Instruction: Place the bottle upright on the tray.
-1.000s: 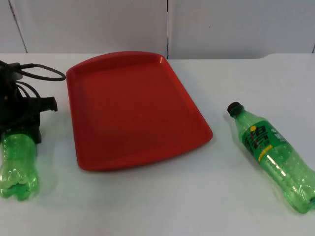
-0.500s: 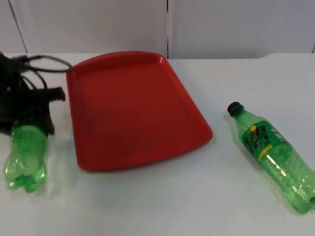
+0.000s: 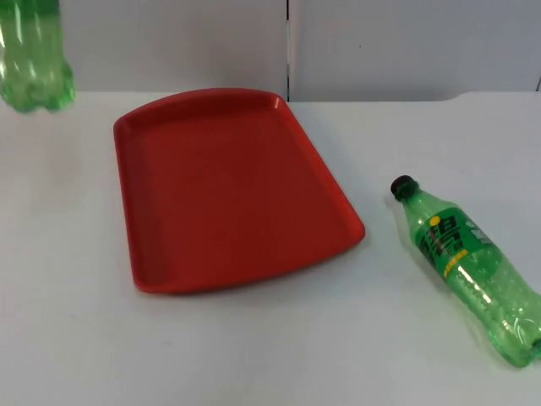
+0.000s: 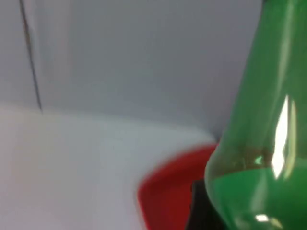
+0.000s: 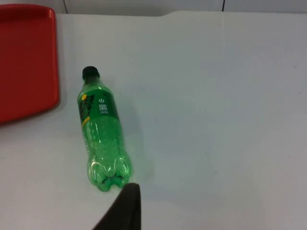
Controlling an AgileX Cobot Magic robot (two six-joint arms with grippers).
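A white tabletop [image 3: 254, 355] carries a red tray [image 3: 228, 186]. A green bottle [image 3: 34, 51] hangs in the air beyond the tray's far left corner, carried by the left gripper – its jaws pinch the bottle. The left wrist view adds the tray's edge just past the bottle. A second bottle [image 3: 469, 266] lies right of the tray – the right gripper [image 5: 125, 203] waits near its base, jaw state unclear. If tilted at release, the raised bottle would probably topple.

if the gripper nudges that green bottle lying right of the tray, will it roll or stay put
The lying bottle would probably roll: it rests on its round side on the smooth white table. It looks empty, so likely light and easily shoved. Thin clear plastic may dent under a squeeze. The red tray lies apart, so it won't stop it.
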